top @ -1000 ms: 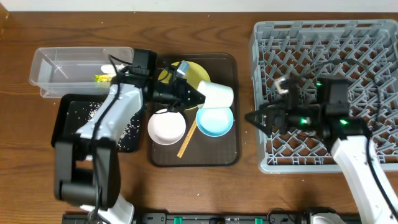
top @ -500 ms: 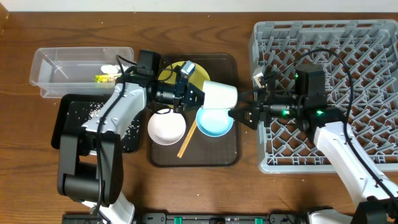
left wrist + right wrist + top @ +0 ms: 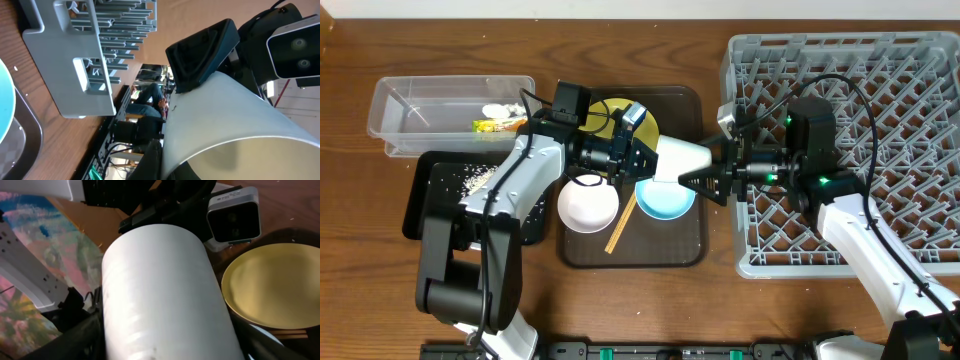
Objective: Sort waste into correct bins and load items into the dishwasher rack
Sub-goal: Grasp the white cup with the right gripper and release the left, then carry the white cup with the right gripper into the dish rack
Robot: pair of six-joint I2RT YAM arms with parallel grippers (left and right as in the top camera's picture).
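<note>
Pale cup (image 3: 682, 157) on its side in the overhead view, above the brown serving tray (image 3: 670, 245), just over the light blue bowl (image 3: 665, 198). Long axis left to right: mouth toward the left gripper (image 3: 646, 160), base toward the right gripper (image 3: 706, 170) and the dishwasher rack (image 3: 880, 70). Left gripper clamped at the mouth end.

Left wrist view: open rim of the cup (image 3: 225, 130) nearest, body stretching away toward the rack (image 3: 75, 65), one dark finger (image 3: 200, 55) of the right gripper against its far end.

Right wrist view: side wall of the cup (image 3: 160, 295) filling the middle, yellow plate (image 3: 275, 285) beyond. Own fingers (image 3: 80, 337) spread to either side; gripping or merely flanking, hard to tell.
</note>
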